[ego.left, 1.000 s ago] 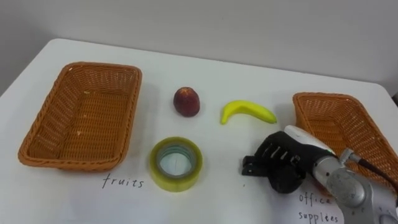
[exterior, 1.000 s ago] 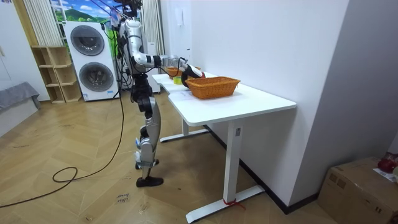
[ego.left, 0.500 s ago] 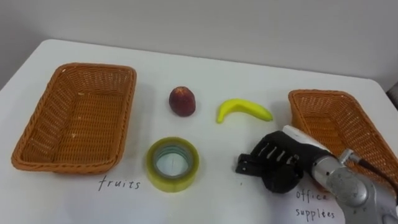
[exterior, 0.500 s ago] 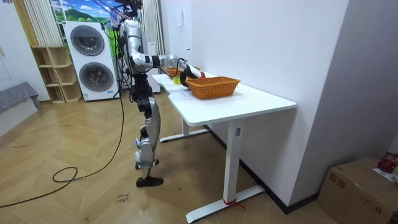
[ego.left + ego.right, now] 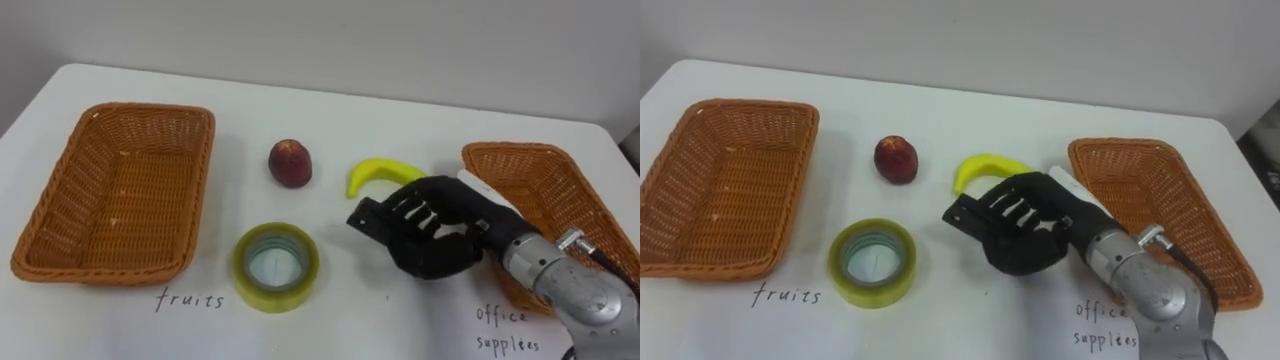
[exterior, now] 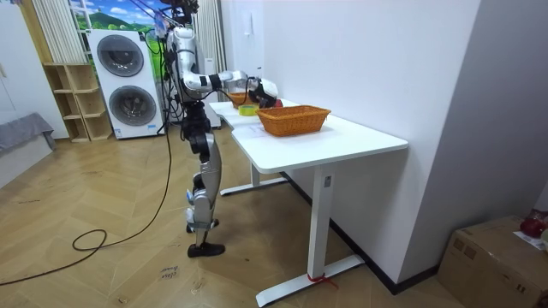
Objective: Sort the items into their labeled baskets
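Just right of the curved yellow banana [image 5: 372, 172]: right hand [image 5: 435, 238], fingers partly closed, holding something. Yellow-green tape roll [image 5: 276, 266] front-left of banana.

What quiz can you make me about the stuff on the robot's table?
1. True or false: the banana lies on the table, outside the left basket and the right basket.
2. Which thing is nearest the written word "fruits"? A) peach B) tape roll C) banana
3. Fill in: the robot's right hand is partly closed, right next to the ____.
Key: 1 true; 2 B; 3 banana.
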Controlling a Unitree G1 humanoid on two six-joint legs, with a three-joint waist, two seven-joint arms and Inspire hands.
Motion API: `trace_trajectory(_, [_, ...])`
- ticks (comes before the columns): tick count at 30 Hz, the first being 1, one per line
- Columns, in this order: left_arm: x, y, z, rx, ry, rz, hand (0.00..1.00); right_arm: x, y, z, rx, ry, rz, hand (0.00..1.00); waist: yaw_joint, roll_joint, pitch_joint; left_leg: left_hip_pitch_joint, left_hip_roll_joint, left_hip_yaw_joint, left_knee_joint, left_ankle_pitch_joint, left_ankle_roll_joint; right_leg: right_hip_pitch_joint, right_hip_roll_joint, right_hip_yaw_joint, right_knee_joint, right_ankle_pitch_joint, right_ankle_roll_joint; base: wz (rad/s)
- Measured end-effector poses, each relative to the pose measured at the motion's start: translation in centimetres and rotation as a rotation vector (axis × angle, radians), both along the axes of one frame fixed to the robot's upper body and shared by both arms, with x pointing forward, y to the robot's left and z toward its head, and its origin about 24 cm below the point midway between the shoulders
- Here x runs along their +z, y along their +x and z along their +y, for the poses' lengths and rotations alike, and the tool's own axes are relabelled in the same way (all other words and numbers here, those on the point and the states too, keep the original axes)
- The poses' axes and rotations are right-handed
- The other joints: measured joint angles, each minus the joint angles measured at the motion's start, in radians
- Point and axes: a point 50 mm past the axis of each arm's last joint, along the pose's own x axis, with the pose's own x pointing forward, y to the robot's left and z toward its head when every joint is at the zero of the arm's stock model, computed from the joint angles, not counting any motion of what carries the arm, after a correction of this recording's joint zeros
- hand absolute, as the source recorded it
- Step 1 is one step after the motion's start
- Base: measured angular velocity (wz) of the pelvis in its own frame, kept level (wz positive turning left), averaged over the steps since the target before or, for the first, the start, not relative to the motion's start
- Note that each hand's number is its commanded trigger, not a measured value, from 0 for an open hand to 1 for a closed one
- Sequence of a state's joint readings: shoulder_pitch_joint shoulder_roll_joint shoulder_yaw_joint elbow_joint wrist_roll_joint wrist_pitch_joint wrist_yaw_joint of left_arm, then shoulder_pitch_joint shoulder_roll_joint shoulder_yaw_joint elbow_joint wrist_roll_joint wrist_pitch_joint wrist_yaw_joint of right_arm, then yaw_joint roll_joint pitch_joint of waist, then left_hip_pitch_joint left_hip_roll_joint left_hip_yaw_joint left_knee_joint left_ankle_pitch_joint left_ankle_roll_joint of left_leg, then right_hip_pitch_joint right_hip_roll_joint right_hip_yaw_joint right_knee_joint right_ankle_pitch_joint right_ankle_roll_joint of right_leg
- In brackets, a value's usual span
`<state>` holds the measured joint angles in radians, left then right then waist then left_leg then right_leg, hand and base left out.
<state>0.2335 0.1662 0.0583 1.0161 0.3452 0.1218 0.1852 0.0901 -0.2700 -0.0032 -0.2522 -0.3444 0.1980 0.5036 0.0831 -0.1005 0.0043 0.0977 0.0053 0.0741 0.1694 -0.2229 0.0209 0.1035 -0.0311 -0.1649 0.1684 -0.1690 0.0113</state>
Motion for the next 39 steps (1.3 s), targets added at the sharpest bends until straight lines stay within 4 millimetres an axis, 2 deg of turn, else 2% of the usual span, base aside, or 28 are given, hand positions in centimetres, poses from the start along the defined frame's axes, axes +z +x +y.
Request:
trace_trajectory(9, [0.0, -0.5, 0.2, 0.008, 0.006, 0.000, 0.00, 1.8, 0.2, -1.3, -0.102, 0.023, -0.163, 1.00, -0.025, 0.003, 0.0011, 0.000, 0.000, -0.003, -0.001, 0.000, 0.000, 0.001, 0.000, 0.003, 0.001, 0.000, 0.000, 0.00])
trace_trajectory(20, [-0.2, -1.6, 0.2, 0.020, 0.015, 0.025, 0.00, 3.1, 0.3, -2.2, -0.216, 0.167, -0.292, 1.00, -0.042, 0.002, 0.0007, 0.001, 0.000, -0.002, 0.003, 0.000, 0.000, 0.003, 0.000, -0.002, 0.001, 0.000, 0.000, 0.00])
trace_trajectory(32, [-0.2, -1.7, 0.3, 0.045, 0.016, 0.025, 0.00, 3.4, 0.3, -3.1, -0.322, 0.197, -0.350, 1.00, -0.059, 0.003, 0.0011, 0.001, 0.001, 0.005, 0.003, 0.000, 0.000, 0.000, 0.000, 0.001, 0.000, 0.000, 0.000, -0.01])
trace_trajectory(36, [-0.1, -1.8, 0.5, 0.064, 0.019, 0.025, 0.00, 3.5, 0.2, -4.0, -0.375, 0.191, -0.368, 1.00, -0.061, 0.001, -0.0010, 0.001, 0.001, 0.005, 0.003, 0.000, 0.000, 0.000, 0.000, 0.003, 0.000, 0.000, 0.000, 0.00])
trace_trajectory(39, [-0.1, -2.0, 0.5, 0.066, 0.016, 0.030, 0.00, 2.8, 0.3, -4.6, -0.420, 0.187, -0.352, 1.00, -0.075, -0.002, -0.0035, 0.001, 0.001, 0.005, 0.003, 0.000, 0.000, 0.000, 0.000, 0.001, 0.000, 0.000, 0.000, 0.00])
